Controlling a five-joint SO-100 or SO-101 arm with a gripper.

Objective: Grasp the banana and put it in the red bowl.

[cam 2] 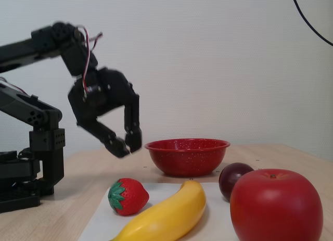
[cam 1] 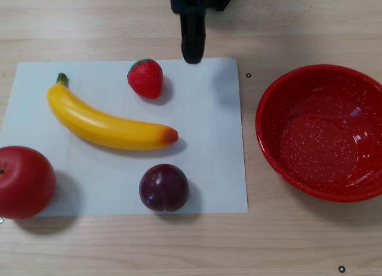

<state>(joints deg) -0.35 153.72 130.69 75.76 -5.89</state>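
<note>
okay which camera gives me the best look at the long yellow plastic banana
The other view: the long curved yellow plastic banana lies whole on the white paper sheet, green stem to orange-red end. The fixed view shows it end-on and foreshortened, cut off at the bottom edge.

A strawberry (cam 1: 145,78), plum (cam 1: 164,187) and red apple (cam 1: 25,182) rest on white paper (cam 1: 209,139).

Banana (cam 1: 107,126) lies open from above on the paper (cam 1: 209,139). Strawberry (cam 1: 145,78) sits near its upper side, plum (cam 1: 164,187) near its lower end, apple (cam 1: 24,182) by the stem half. Clear paper separates banana from bowl (cam 1: 274,151).
</note>
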